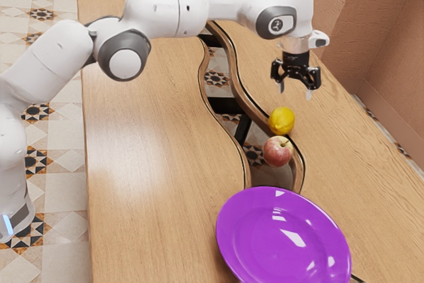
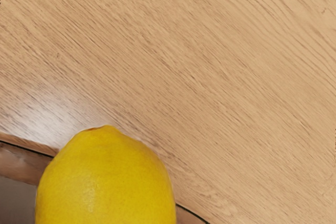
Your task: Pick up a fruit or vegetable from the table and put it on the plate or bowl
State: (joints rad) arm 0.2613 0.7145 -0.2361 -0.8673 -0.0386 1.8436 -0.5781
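Observation:
A yellow lemon [image 1: 281,120] lies on the wooden table beside the curved slot, and a red apple [image 1: 278,151] rests just in front of it. A purple plate [image 1: 283,238] sits at the table's near edge. My black gripper [image 1: 295,89] hangs open in the air above and slightly behind the lemon, with nothing between its fingers. In the wrist view the lemon [image 2: 105,179] lies on the tabletop right under my hand, at the edge of the slot.
The table [image 1: 159,164] is split by a winding dark-rimmed gap [image 1: 228,97] through which the tiled floor shows. Brown walls rise close on the exterior view's right. Bare wood stretches on both sides of the gap.

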